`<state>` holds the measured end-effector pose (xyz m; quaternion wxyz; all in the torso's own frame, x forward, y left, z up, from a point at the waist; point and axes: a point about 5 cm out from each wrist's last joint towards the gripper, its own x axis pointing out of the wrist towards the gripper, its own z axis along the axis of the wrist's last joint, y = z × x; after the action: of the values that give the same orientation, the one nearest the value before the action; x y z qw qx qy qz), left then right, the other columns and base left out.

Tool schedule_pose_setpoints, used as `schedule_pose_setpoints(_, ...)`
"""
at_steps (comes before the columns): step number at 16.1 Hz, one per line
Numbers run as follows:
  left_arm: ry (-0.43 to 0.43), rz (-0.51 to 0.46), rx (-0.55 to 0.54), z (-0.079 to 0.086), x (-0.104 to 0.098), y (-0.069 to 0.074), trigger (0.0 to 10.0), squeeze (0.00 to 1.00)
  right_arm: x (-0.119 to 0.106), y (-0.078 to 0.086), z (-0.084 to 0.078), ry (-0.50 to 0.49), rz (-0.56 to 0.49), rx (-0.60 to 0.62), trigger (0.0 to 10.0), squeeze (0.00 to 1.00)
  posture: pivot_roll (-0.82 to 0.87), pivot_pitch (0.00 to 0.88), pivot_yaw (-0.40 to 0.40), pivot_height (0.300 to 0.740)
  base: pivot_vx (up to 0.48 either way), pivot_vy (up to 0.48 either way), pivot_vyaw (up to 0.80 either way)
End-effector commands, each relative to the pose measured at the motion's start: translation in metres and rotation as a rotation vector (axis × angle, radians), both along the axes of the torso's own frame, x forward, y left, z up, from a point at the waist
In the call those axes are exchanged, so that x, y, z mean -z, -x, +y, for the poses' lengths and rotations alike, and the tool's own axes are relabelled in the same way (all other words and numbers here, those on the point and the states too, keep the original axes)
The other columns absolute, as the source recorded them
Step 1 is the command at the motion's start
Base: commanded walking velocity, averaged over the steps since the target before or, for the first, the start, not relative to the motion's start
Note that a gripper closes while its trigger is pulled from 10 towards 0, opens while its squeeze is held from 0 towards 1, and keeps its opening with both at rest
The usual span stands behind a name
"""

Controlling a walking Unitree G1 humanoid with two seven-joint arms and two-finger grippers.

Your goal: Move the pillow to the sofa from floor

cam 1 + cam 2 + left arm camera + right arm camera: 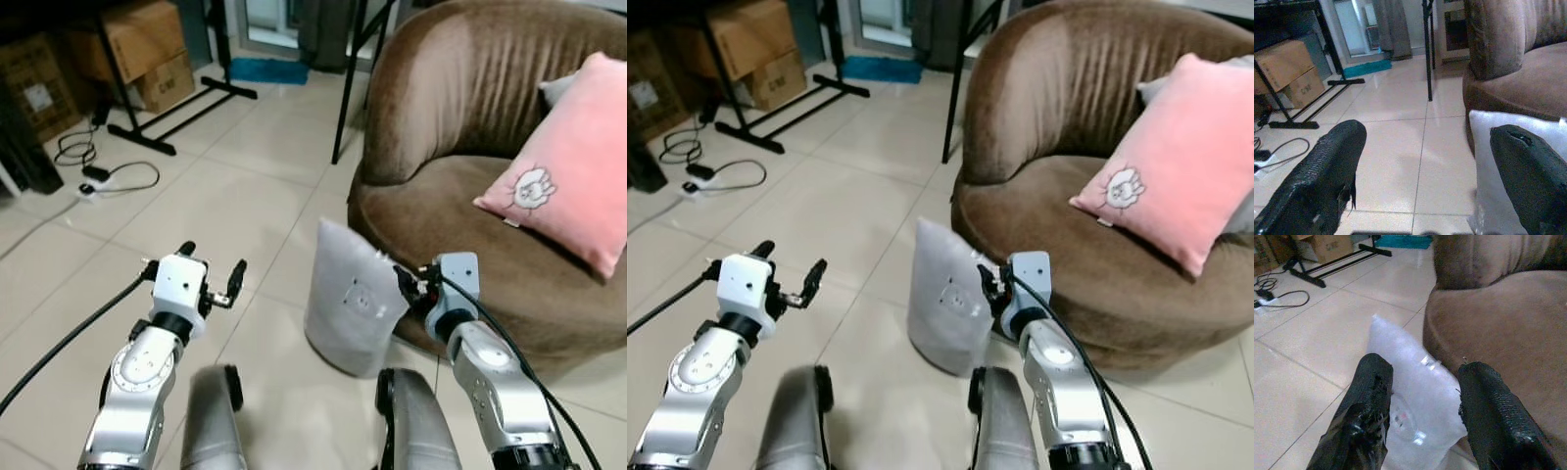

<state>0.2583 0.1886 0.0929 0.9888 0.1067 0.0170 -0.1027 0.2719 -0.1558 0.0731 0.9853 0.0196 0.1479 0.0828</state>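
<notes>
The white pillow (355, 308) stands on its edge on the floor tiles (245, 196) at centre frame, leaning against the brown sofa (460, 117); I judge it soft and light, best pinched at its upper right corner. My right gripper (1422, 401) is partly open around that corner, holding nothing; my left gripper (211, 269) hangs open at lower left; a pink pillow (573, 176) lies on the sofa seat at right.

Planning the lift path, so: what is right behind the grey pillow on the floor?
The brown sofa's base stands right behind the grey pillow, which leans upright against it. The pillow covers that part of the base.
</notes>
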Motion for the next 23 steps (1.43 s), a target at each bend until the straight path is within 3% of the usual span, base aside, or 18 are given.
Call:
schedule_pose_setpoints(1, 0.006, -0.012, 0.015, -0.0029, -0.0033, -0.0021, 10.0, 0.0, -0.0041, -0.0034, -0.0025, 0.001, -0.019, 0.01, 10.0, 0.0, -0.09, 0.0, -0.027, 0.51, 0.345, 0.0, 0.0)
schedule_pose_setpoints(19, 0.01, -0.014, 0.025, -0.0046, -0.0029, -0.0013, 10.0, 0.0, -0.0067, -0.0075, -0.0002, 0.031, -0.029, -0.022, 10.0, 0.0, -0.08, 0.0, -0.047, 0.51, 0.346, 0.0, 0.0)
schedule_pose_setpoints(23, 0.0, -0.007, 0.027, -0.0062, -0.0008, 0.0014, 10.0, 0.0, -0.005, -0.0088, -0.0003, 0.008, -0.019, -0.02, 10.0, 0.0, -0.08, 0.0, -0.054, 0.51, 0.0, 0.0, 0.4)
